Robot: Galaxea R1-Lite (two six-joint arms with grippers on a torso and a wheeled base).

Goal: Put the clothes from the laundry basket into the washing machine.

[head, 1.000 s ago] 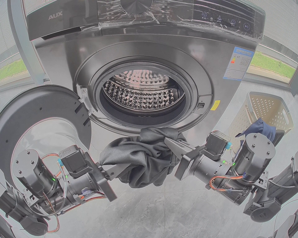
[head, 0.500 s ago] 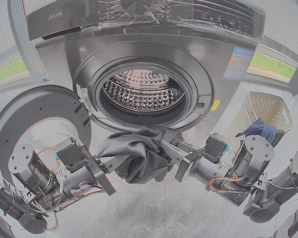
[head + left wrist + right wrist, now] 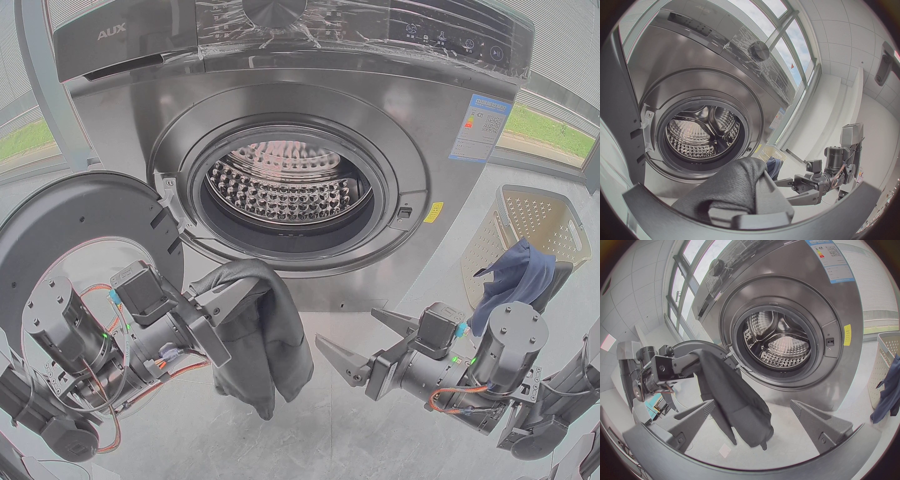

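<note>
A dark grey garment (image 3: 265, 334) hangs from my left gripper (image 3: 240, 292), which is shut on its top edge below and left of the washing machine's open drum (image 3: 284, 190). The same garment (image 3: 734, 399) dangles above the floor in the right wrist view, and bunches over the fingers (image 3: 731, 190) in the left wrist view. My right gripper (image 3: 362, 340) is open with nothing in it, right of the garment and low in front of the machine. A navy cloth (image 3: 515, 278) drapes over the rim of the beige laundry basket (image 3: 537, 222) at right.
The round washer door (image 3: 81, 225) stands swung open at left, close behind my left arm. Bare grey floor (image 3: 325, 431) lies below both grippers. The basket stands on the floor to the right of the machine.
My right gripper has let go of the grey garment, opened and drawn back down to the right. The garment now hangs from the left gripper alone, which has lifted slightly.
</note>
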